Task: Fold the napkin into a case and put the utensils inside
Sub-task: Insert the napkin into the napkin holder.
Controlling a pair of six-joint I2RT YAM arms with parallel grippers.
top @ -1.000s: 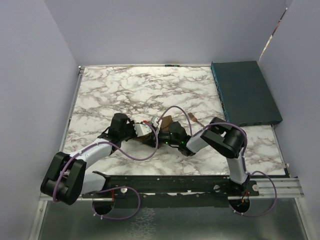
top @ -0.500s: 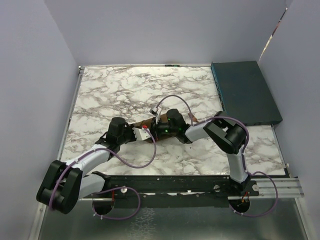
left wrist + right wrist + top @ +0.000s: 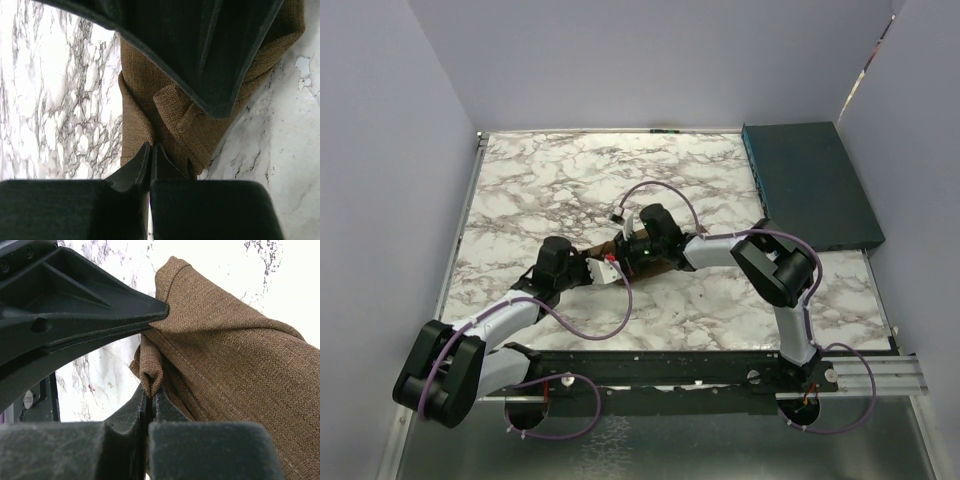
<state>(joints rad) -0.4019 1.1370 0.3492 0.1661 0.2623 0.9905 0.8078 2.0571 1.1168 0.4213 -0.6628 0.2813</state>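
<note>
**A:** Nearest the bases, what is the left pincer (image 3: 151, 150) doing?

**B:** Its tips are pressed together low over the desk (image 3: 540, 180). The near hem of the brown napkin (image 3: 145, 115) runs right into them, so I read it as clamped on that edge. I'd judge it serves as an anchor, pinning one end so the cloth can be drawn and creased against it

**A:** And the napkin itself?

**B:** It is bunched into a narrow band at mid-desk between the two wrists, with layers lapped over each other and one small flap lying across. By my reckoning it is no tidy case yet, and the folding is only partway

**A:** The right pincer (image 3: 150, 392)?

**B:** Just beyond, its tips are closed on a pinched-up ridge of cloth that stands doubled between them. Gripping a ridge rather than a flat edge probably lets it carry that layer over the rest. The two pincers face each other, almost touching

**A:** The fork?

**B:** I can't find it now. The right forearm and its purple cable (image 3: 660, 195) cover the spot where it might lie. Farther right, the teal box (image 3: 810, 185) sits at the desk's edge, well apart from all this

**A:** What changed over the last second?

**B:** The right wrist has turned and shifted slightly away from the bases, taking its fold along. A second ago it sat nearer, and the fork showed just behind it. The left wrist has hardly shifted, and both pincers have stayed closed
</note>
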